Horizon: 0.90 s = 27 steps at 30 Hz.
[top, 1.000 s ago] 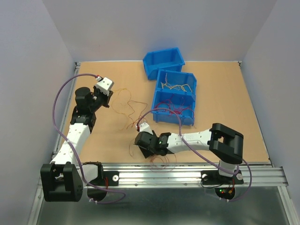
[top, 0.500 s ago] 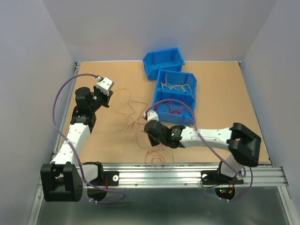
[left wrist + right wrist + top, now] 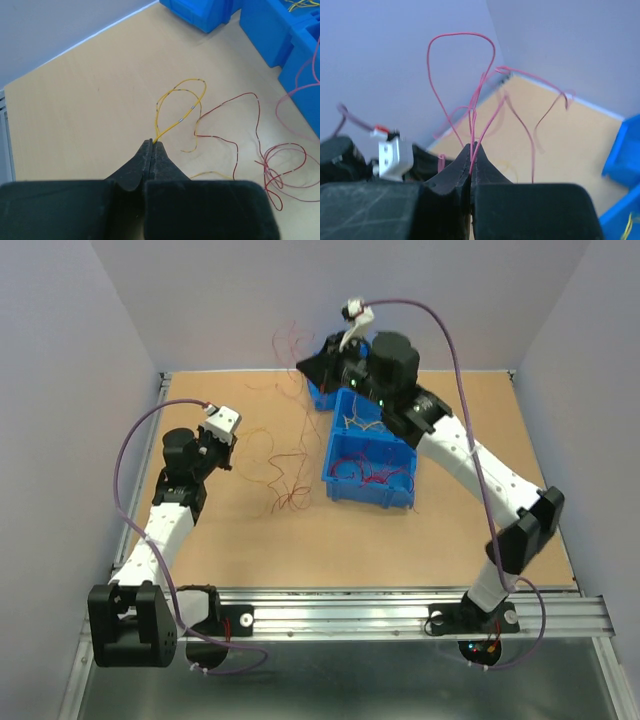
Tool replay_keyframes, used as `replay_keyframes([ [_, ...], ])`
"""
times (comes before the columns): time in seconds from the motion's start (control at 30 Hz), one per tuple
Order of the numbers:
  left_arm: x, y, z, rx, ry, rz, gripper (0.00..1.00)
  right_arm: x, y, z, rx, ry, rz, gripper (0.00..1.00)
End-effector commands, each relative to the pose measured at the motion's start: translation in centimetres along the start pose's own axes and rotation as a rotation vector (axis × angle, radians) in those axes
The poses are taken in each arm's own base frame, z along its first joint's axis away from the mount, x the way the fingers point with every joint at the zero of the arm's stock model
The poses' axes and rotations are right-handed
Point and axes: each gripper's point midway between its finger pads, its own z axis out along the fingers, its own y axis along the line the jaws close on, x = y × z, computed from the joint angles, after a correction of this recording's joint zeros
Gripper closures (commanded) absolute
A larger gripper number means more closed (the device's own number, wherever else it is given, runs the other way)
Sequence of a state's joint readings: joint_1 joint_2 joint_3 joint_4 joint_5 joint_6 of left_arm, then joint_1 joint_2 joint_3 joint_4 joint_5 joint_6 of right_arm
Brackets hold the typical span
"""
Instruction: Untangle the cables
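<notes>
The left claw [image 3: 229, 452] [image 3: 152, 145] sits low over the table [image 3: 300, 550], its jaws pressed fully together on the end of a yellow cable [image 3: 181, 120]. That cable runs out from the tips and curls into a loop lying flat just ahead of the claw. To the right of the claw, a red cable [image 3: 258, 120] snakes over the board and bunches into loose loops. The two colours lie close together, and I cannot tell whether they touch. Seen from above, a spread of thin cables [image 3: 288, 495] lies on the board between the two claws, nearer the left one.

The right claw [image 3: 305, 365] [image 3: 471, 150] hangs high over the far edge of the table, in front of the wall [image 3: 250, 300]. Its jaws are shut tight on a red bunch [image 3: 470, 34] [image 3: 291, 340]. The strands rise from its tips, arch above it and trail down to its left. To the right of this claw and below it stand three blue bins [image 3: 365, 496]. The far bin is partly hidden by the arm, the middle one holds yellow strands [image 3: 372, 424], and the near one holds red strands [image 3: 365, 472].
</notes>
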<state>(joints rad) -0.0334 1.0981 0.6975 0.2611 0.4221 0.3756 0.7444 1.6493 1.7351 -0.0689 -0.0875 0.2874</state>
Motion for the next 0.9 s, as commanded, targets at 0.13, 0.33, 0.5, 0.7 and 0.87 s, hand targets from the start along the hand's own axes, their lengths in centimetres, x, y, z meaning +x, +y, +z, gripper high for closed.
replay_keyframes([
  [0.13, 0.0, 2.4, 0.8, -0.117, -0.011, -0.011, 1.00, -16.1, -6.3, 2.7, -0.171, -0.273, -0.034, 0.99],
  [0.33, 0.8, 3.2, 1.6, -0.133, 0.025, -0.037, 1.00, -20.4, -11.6, 3.4, -0.110, -0.641, -0.132, 0.99],
  [0.5, 0.4, 3.1, 1.7, -0.126, 0.011, -0.028, 1.00, -19.1, -18.5, 5.8, -0.049, -0.761, -0.141, 0.99],
  [0.7, 0.1, 2.8, 1.8, -0.100, -0.003, -0.028, 1.00, -13.9, -24.6, 8.0, 0.002, -0.765, -0.104, 0.99],
  [0.87, 0.1, 2.4, 1.8, -0.081, -0.004, -0.027, 1.00, -8.7, -28.4, 10.4, 0.038, -0.727, -0.061, 0.99],
])
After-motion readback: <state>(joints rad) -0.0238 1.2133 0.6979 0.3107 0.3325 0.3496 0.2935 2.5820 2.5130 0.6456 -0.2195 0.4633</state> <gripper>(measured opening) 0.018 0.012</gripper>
